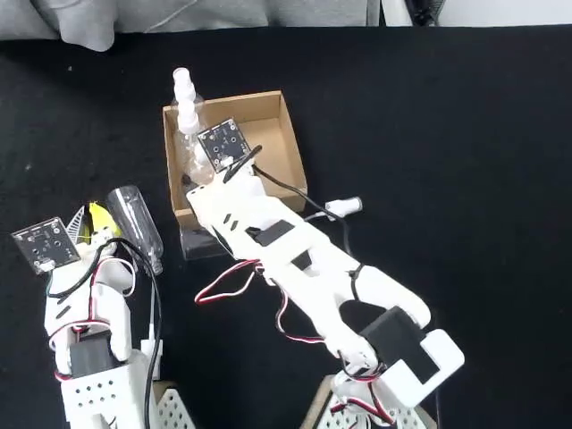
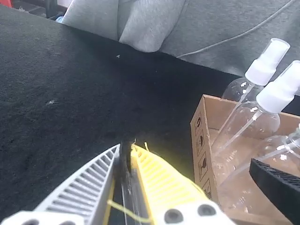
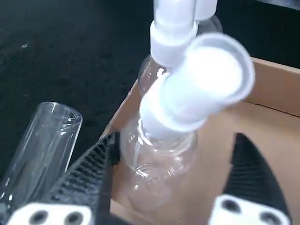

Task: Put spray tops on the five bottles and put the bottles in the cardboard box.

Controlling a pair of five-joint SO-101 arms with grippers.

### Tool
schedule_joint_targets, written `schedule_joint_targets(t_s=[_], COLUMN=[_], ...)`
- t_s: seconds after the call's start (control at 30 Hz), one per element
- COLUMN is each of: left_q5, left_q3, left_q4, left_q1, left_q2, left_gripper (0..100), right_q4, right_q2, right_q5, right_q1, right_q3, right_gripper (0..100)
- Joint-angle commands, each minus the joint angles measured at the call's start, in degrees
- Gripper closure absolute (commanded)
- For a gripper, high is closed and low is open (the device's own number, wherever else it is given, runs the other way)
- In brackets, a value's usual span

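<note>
Right end effector (image 3: 176, 138) spread around a capped bottle (image 3: 157, 180) in the box (image 3: 276, 84) (left end effector (image 2: 125, 150) closed).

light: even, diffuse | shadows: faint on black table (image 1: 447, 134) | glare: highlights on clear bottles (image 3: 159, 164)

cardboard box (image 1: 268, 105): partly under right arm (image 1: 295, 259) | topless bottle (image 3: 40, 150): cut off at edge

Left gripper (image 2: 125, 159): grey and yellow fingers pressed together over black table (image 2: 56, 93). Cardboard box (image 2: 202, 140) at 2 o'clock; two clear bottles (image 2: 243, 122) with white spray tops (image 2: 269, 61) upright there. Black gripper finger (image 2: 276, 183) at 3 o'clock.
</note>
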Motion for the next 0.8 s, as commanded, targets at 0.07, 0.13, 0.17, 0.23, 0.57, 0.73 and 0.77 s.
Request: schedule_joint_targets(t_s=[0.07, 0.13, 0.17, 0.23, 0.57, 0.73, 0.77], left_q5=[-0.44, -0.44, -0.44, -0.44, -0.44, -0.44, -0.44], left_q3=[1.45, 1.45, 1.45, 1.45, 1.45, 1.45, 1.45], left_q4=[0.09, 0.09, 0.09, 0.09, 0.09, 0.09, 0.09], left_q1=[-0.66, -0.66, -0.66, -0.66, -0.66, -0.66, -0.66], left_q2=[-0.53, -0.53, -0.53, -0.53, -0.53, -0.53, -0.53], left_gripper=[97, 97, 97, 97, 97, 97, 97], right_q4=[-1.23, -1.23, -1.14, -1.14, 7.21, 7.56, 7.56], right_q2=[-0.04, -0.13, -0.13, -0.13, -2.07, -3.82, -4.18], right_q5=[0.09, 0.09, 0.09, 0.09, 0.18, 0.18, 0.18], right_q1=[-0.88, -1.85, -2.11, -2.64, -2.55, -2.55, -2.55], right_q3=[-2.77, -2.68, -2.68, -2.68, -5.14, -4.70, -4.70], right_gripper=[64.5, 64.5, 64.5, 64.5, 64.3, 64.3, 64.3])
